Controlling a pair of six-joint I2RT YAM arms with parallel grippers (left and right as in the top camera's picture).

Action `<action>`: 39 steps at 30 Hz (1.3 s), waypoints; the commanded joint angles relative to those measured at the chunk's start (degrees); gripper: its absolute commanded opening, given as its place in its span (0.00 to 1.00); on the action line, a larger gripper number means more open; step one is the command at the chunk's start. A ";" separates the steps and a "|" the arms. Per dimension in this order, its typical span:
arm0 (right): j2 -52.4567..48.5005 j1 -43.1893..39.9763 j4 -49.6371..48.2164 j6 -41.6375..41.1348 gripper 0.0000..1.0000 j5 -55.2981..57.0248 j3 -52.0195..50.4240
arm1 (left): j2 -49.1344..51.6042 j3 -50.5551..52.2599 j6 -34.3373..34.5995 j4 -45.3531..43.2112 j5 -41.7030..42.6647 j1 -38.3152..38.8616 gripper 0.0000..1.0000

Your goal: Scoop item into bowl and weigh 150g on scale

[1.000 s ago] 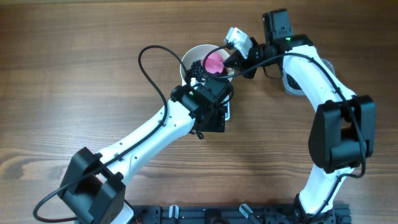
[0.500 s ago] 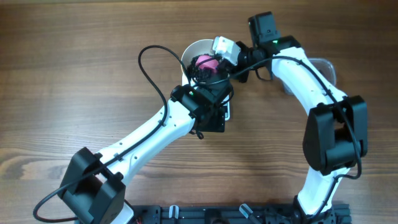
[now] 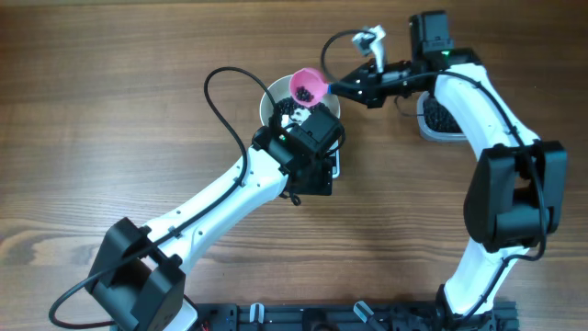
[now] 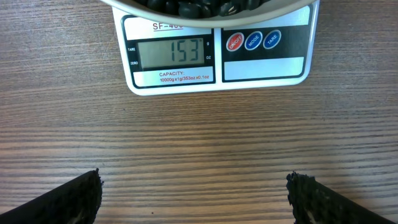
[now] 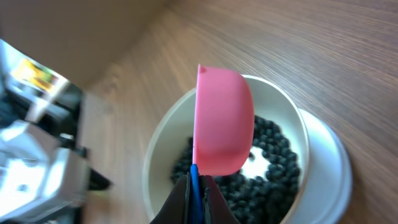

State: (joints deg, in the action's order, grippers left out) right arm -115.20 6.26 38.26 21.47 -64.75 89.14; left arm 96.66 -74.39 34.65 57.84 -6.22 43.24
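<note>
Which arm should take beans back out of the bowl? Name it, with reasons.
Right. The right gripper holds the pink scoop above the bowl; the left gripper is open and empty in front of the scale, which reads over.

Glossy black beans (image 5: 273,155) lie in a loose heap inside the round white bowl (image 5: 165,140), which sits upright on the flat white scale (image 4: 261,68) reading 153.

Two white arms on show: the left arm (image 3: 225,198) and the right arm (image 3: 478,101), smooth rounded shells with chunky black joint blocks (image 3: 510,198). A thin black cable (image 3: 207,89) loops off the left one — and the left gripper (image 4: 196,199) shows rough, matte-black fingertips (image 4: 68,202).
</note>
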 commanded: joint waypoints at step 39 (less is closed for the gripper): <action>10.64 1.16 3.10 22.49 0.04 12.13 0.20 | 0.44 0.35 0.55 0.00 -1.16 0.42 1.00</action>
State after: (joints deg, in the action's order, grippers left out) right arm -105.19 6.15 39.94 36.34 -55.61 89.01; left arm 96.66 -74.39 34.65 57.87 -6.22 43.24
